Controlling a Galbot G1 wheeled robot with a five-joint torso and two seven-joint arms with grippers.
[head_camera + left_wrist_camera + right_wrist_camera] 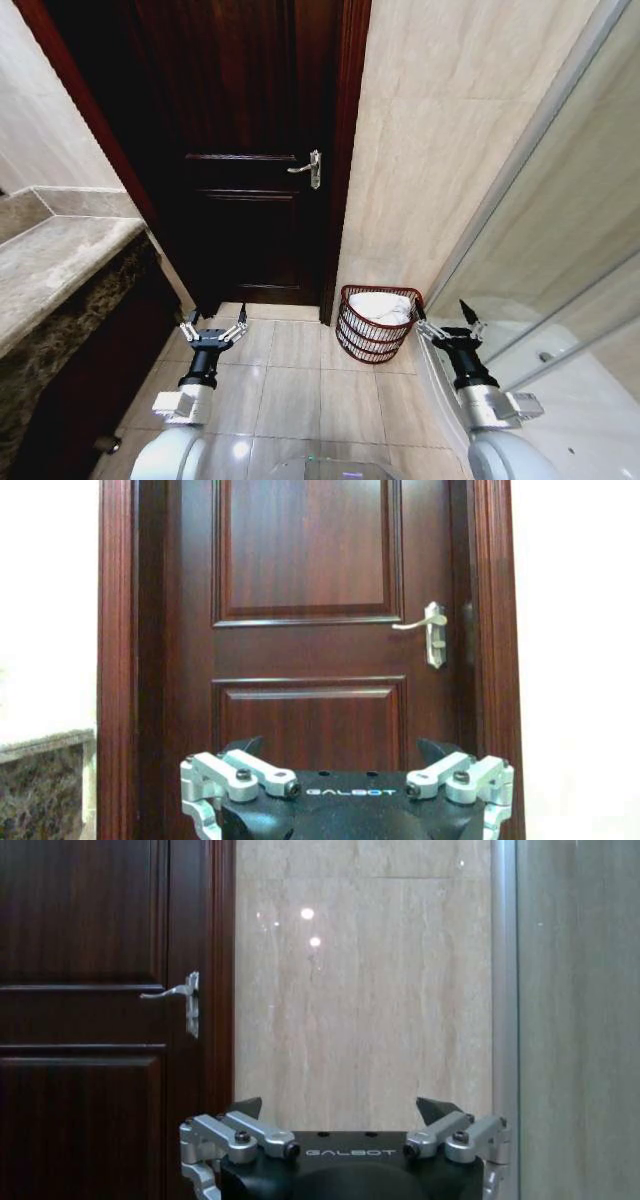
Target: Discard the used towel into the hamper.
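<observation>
Towel lying inside hamper, so task looking finished; left gripper and right gripper hanging wide open, holding nothing.

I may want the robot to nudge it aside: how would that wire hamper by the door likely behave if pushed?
The hamper looks light: open thin slats, holding just a white towel, so it would probably slide easily on the glossy floor tiles. It seems to narrow toward its base, so a push near the rim might tip it. Both the left gripper and the right gripper are open and apart from it.
</observation>
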